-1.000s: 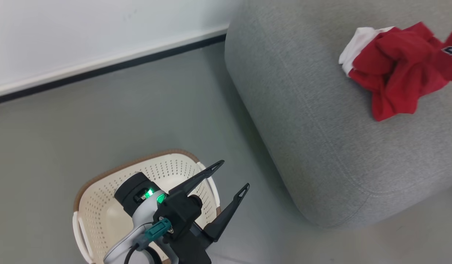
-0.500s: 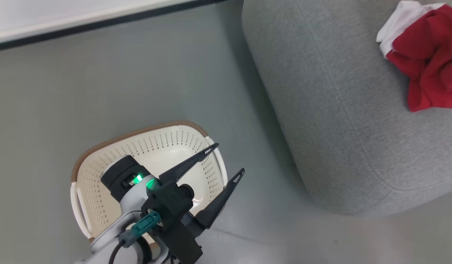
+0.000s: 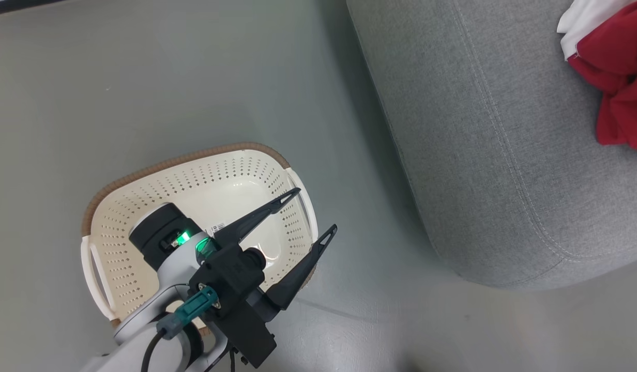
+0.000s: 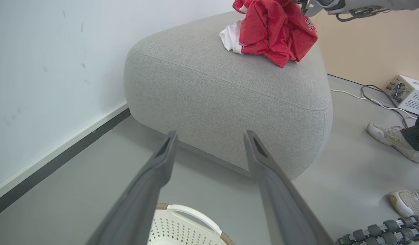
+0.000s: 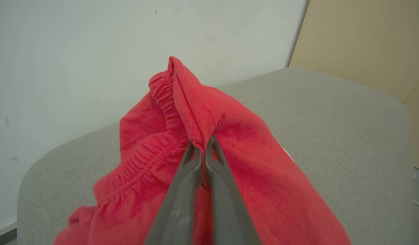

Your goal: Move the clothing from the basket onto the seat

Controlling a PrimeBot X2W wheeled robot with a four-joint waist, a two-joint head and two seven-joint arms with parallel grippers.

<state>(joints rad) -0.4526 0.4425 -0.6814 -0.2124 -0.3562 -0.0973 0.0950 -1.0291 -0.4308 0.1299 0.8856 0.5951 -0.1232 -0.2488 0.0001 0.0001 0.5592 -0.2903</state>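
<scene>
Basket sticker: a small white barcode label on the inside bottom of the basket, partly hidden; the bars show, but any digits are too small to read.
Garment print: dark-and-white letters on a fold at the right edge of the red clothing, which lies on top of the seat; creased, perhaps a "B", not certain.
Shoe mark: a small dark emblem on the side of a pale shoe; illegible.
</scene>
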